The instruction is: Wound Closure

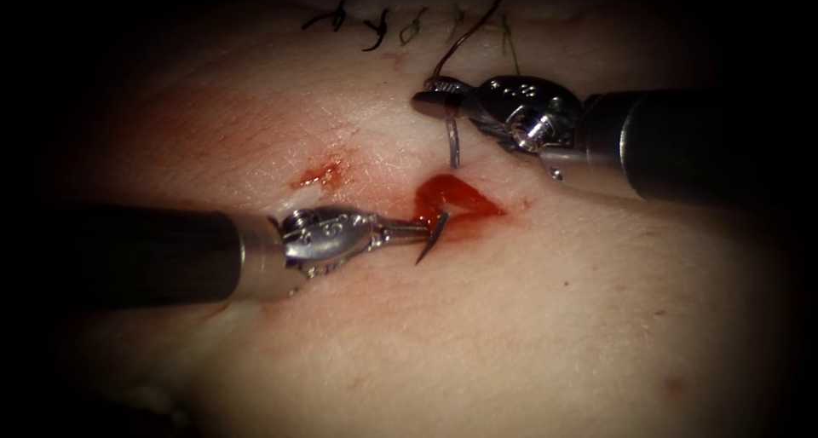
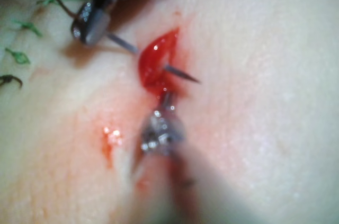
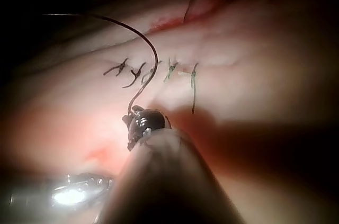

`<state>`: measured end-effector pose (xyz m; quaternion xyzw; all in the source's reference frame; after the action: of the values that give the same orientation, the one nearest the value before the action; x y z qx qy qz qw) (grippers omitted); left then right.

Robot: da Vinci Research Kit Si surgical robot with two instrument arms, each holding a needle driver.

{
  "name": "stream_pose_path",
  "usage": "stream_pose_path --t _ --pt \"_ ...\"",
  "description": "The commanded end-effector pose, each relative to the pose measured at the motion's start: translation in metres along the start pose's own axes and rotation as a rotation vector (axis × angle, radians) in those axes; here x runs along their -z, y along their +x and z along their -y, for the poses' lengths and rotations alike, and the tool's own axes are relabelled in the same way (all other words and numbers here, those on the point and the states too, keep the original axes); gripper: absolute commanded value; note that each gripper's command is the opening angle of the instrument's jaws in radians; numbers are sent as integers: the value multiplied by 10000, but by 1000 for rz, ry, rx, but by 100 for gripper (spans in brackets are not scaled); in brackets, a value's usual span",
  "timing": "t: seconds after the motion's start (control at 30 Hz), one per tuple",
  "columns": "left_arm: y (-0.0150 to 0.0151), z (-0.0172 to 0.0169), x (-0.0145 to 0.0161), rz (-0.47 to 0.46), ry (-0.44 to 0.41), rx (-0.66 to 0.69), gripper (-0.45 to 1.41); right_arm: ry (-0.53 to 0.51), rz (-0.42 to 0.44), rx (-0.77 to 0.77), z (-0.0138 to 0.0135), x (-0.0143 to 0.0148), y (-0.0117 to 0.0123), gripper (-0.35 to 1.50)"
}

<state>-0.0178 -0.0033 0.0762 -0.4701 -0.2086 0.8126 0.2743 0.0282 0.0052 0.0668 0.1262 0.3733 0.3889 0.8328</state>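
The curved needle (image 1: 453, 144) passes through the tissue (image 1: 528, 319) at the cut, where red fluid (image 1: 456, 198) pools. My right tool (image 1: 433, 98) is shut on the needle's tail end, above the cut. The needle's shaft enters the skin just above the fluid. Its tip (image 1: 429, 246) comes out at the fluid's left end, and my left tool (image 1: 423, 229) is at the cut's edge beside it. Dark thread (image 1: 477, 25) rises from the tail. The left wrist view shows the needle tip (image 2: 183, 74), the left tool (image 2: 167, 98) and the right tool (image 2: 90, 25).
Several knotted stitches (image 1: 375, 29) lie in a row behind the right tool, also seen as stitches (image 3: 159, 70) with the thread (image 3: 151, 49) arching over them. A red smear (image 1: 322, 175) marks the skin left of the cut.
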Motion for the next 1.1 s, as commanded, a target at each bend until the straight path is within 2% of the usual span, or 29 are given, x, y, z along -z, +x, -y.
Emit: stream_pose_path --t 0.03,0.3,0.63,0.8,0.87,0.93,0.97,1.03,1.1 --pt "-5 -1 -8 1 -2 2 -11 4 13 -23 3 -9 -3 -35" --pt "-5 -1 -8 1 -2 2 -11 44 61 -112 6 -8 -19 -35" --pt "-5 -1 -8 1 -2 2 -11 92 109 -183 9 -15 -70 -35" --pt "-5 -1 -8 0 -3 2 -11 106 83 -191 5 -8 -69 -35" --pt "-4 -2 -7 0 -3 3 -10 76 48 -201 2 -4 -63 -33" --pt "-3 -3 -7 1 -4 -26 -5 63 4 -196 -1 -1 -56 66" --pt "-3 -3 -6 1 -4 -43 4 60 -13 -203 -3 1 -52 89" --pt "-3 -5 -6 6 -6 -96 15 28 -48 -169 -6 6 -46 123" --pt "-4 -9 -6 -16 -5 -168 36 11 -67 -150 -9 12 -41 130"
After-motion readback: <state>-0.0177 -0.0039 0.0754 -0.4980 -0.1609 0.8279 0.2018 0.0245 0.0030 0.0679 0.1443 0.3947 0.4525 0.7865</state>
